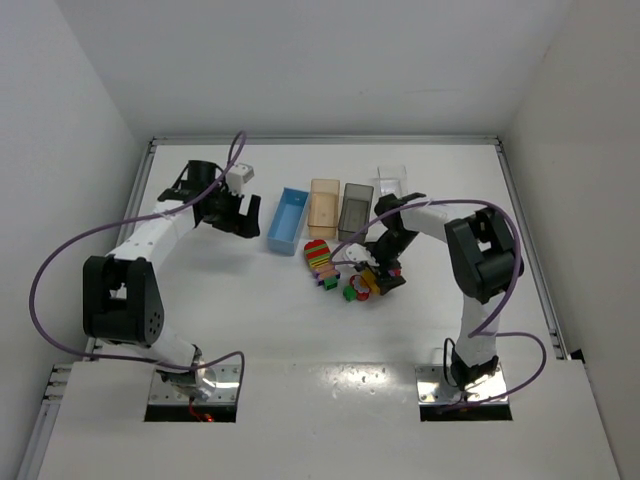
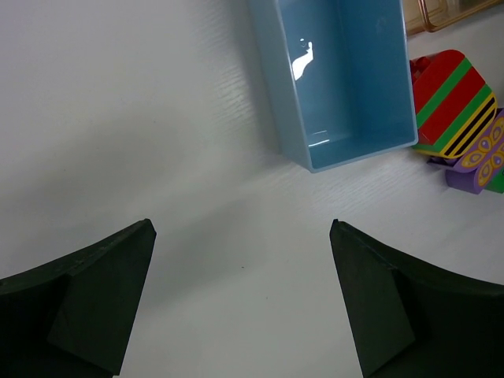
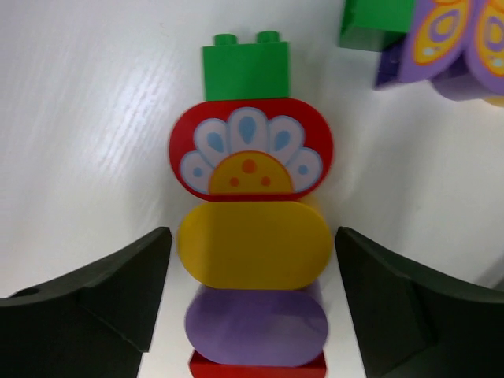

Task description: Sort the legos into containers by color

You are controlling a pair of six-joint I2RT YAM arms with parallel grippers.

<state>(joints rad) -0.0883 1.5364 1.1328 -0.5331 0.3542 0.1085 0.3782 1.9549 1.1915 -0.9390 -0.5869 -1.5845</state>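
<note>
My right gripper is open, one finger on each side of a joined row of legos lying on the table: green, red with a flower print, yellow, purple, and red at the bottom edge. A small gap shows on each side. From above, this gripper is over the loose legos. A striped stack lies left of them. My left gripper is open and empty above bare table, just left of the light blue bin. The light blue, pale orange, dark grey and clear bins stand in a row.
A purple butterfly brick and a green brick lie just beyond the row of legos. In the left wrist view the striped stack and the purple butterfly brick lie right of the blue bin. White walls enclose the table.
</note>
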